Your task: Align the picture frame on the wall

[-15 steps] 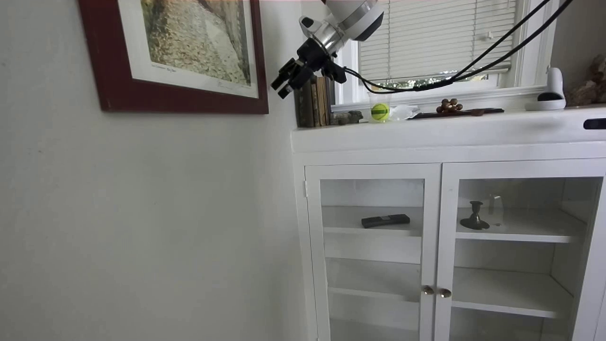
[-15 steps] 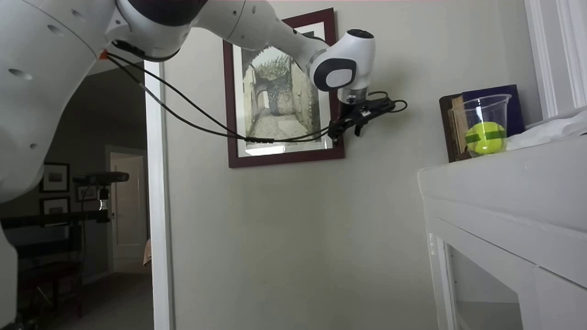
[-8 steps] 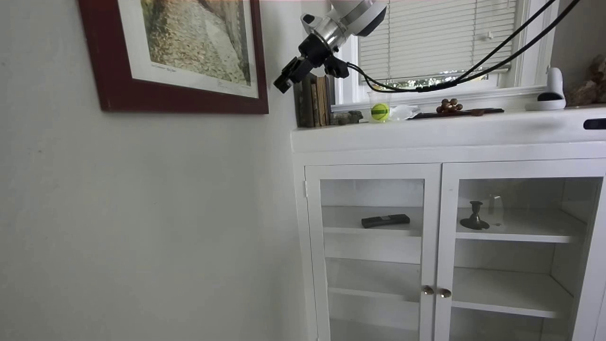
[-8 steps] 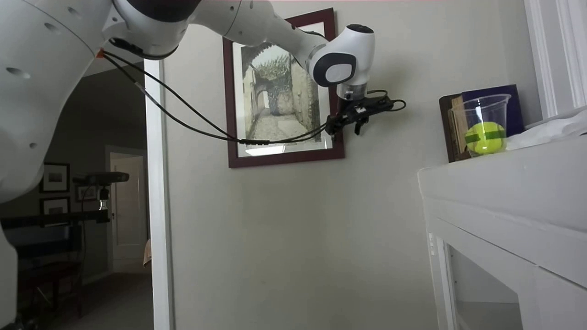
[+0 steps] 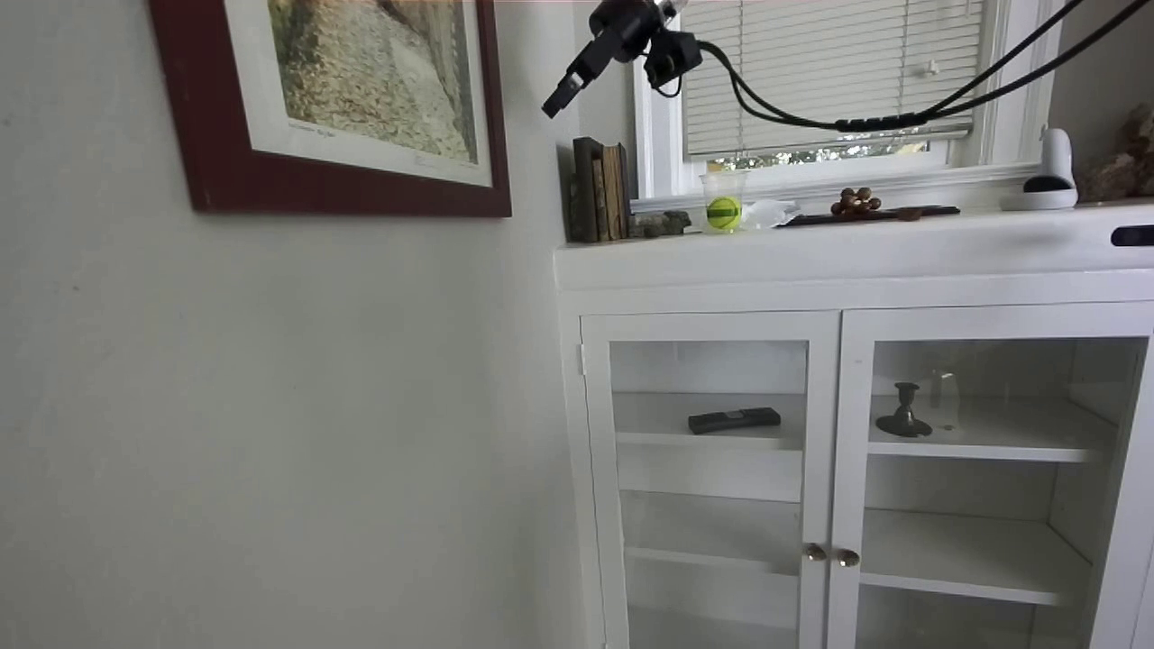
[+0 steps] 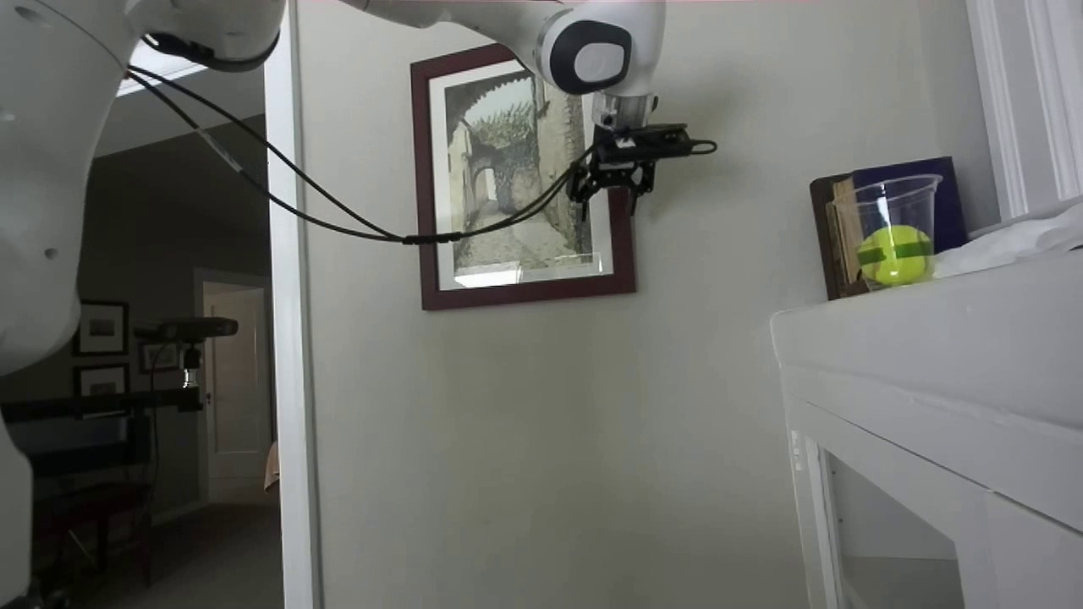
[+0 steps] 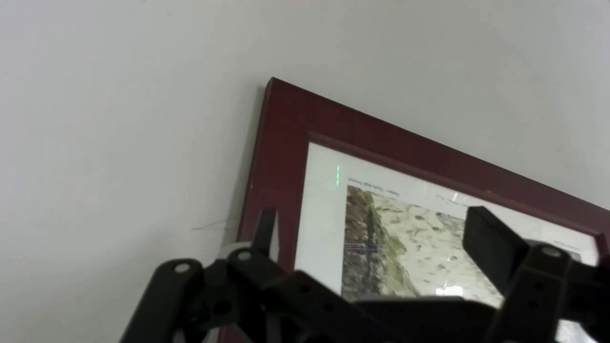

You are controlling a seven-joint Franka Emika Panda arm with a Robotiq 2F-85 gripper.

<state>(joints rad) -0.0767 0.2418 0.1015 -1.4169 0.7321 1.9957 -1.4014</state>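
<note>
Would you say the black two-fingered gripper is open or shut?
The black two-fingered gripper is open: its fingers stand apart in the wrist view.

In an exterior view, the gripper (image 6: 608, 210) has risen toward eleven o'clock. The cables (image 6: 433, 238) there have shifted toward ten o'clock.
</note>
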